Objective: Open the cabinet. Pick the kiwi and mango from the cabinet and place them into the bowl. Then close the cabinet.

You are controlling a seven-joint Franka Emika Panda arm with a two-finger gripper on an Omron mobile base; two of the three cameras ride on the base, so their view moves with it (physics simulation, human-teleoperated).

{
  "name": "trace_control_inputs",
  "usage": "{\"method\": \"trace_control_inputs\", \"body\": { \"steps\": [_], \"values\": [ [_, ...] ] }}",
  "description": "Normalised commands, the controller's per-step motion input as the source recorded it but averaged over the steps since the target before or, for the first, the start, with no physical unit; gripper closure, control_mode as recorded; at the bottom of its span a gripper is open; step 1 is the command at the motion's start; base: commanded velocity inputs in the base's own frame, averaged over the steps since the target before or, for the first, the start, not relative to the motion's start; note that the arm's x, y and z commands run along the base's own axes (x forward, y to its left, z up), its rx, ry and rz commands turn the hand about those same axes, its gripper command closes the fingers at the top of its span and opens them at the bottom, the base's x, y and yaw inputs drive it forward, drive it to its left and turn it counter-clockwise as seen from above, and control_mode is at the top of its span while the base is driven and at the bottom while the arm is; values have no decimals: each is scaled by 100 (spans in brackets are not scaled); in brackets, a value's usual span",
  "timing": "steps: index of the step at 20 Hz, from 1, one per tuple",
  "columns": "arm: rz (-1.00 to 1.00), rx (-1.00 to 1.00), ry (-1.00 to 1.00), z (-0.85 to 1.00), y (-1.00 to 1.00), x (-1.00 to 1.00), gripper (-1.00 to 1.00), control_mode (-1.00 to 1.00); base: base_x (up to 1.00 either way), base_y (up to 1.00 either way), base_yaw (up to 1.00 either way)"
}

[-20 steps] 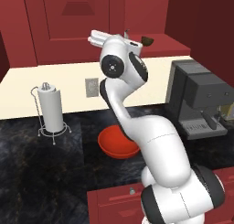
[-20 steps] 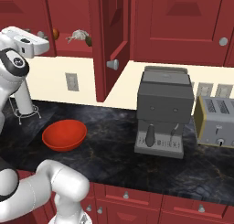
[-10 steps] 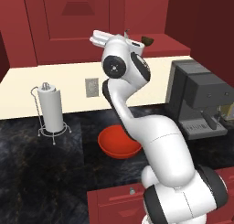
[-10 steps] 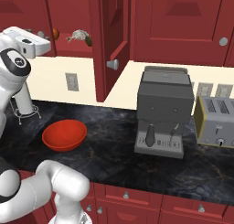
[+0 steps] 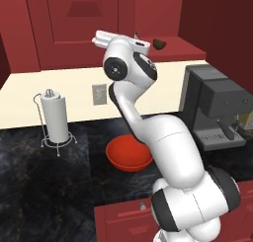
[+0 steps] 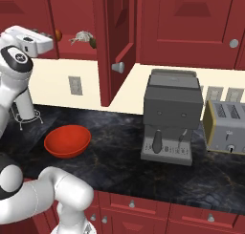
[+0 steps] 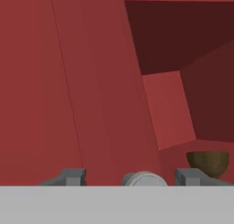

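Cabinet (image 6: 115,42) half open — spread claw (image 7: 132,176) is straddling its knob (image 7: 144,178); kiwi (image 7: 208,162) at 3 o'clock — a slip risks missing.

Flat, even rendered light with soft shadows, mild glare on the glossy bowl (image 5: 129,153), slightly blurry edges.
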Motion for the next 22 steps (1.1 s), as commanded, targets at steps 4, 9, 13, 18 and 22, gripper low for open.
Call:
{"method": "trace_control_inputs", "body": {
  "steps": [4, 9, 13, 18, 22],
  "values": [
    [-3, -11, 0, -37, 0, 27, 100, -100, 0, 0, 0],
    [0, 0, 0, 0, 0, 0, 100, -100, 0, 0, 0],
    [0, 0, 0, 0, 0, 0, 100, -100, 0, 0, 0],
    [0, 0, -1, 0, 0, -25, 100, -100, 0, 0, 0],
    [0, 0, 0, 0, 11, -43, 100, -100, 0, 0, 0]
  ]
}}
